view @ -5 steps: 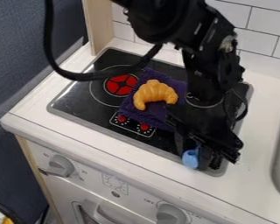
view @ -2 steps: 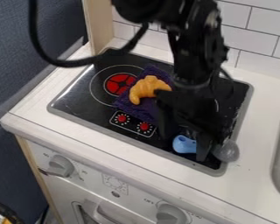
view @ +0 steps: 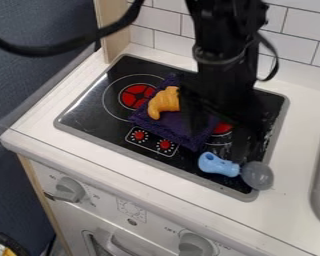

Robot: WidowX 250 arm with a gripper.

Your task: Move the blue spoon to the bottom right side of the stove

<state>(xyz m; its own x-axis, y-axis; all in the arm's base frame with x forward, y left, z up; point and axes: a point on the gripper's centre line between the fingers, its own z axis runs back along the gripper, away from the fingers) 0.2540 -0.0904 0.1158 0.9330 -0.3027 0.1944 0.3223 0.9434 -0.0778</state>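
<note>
One hand [view: 221,139] higher, one blue spoon [view: 219,165]

Spoon [view: 221,166] — blue and grey, cloth [view: 174,127] — purple

Rocks black pretty much all over, from the arm [view: 223,27] down to the gripper [view: 219,147].
Has a chunky, rounded build, a dull greyish ring [view: 219,61] round one joint and a few pale glints lower down. Sports a fat black cable [view: 62,48], plus a skinnier black cable [view: 276,62] on the other side.
</note>
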